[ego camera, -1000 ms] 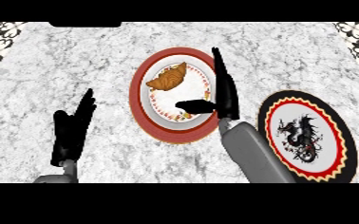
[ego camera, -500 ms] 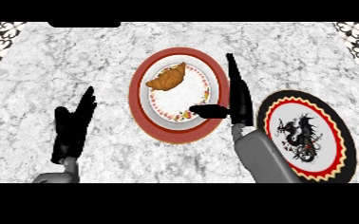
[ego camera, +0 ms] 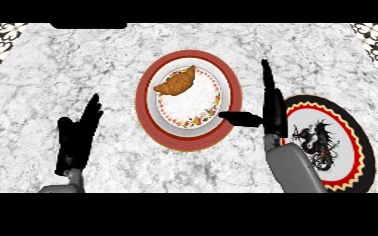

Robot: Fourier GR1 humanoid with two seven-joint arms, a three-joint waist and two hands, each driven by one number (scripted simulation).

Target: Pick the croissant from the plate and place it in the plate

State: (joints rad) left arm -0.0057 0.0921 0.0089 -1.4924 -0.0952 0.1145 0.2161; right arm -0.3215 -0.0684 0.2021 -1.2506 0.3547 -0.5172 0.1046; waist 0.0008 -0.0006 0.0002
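A golden-brown croissant [ego camera: 177,82] lies on the upper left part of a white plate with a red rim [ego camera: 231,87] at the counter's middle. My right hand [ego camera: 271,107] is open just right of that plate, fingers straight and pointing away, thumb stretched left over the plate's right rim. It holds nothing. A second plate [ego camera: 341,125], black-edged with a red zigzag ring and a black dragon figure, lies at the right, partly hidden by my right forearm. My left hand [ego camera: 77,137] rests open at the lower left, fingers up.
The counter top [ego camera: 74,70] is grey-white marble. Dark patterned corners show at the top left and top right edges.
My right hand has moved to the right, off the middle of the red-rimmed plate to its right rim. The croissant and my left hand have stayed where they were.
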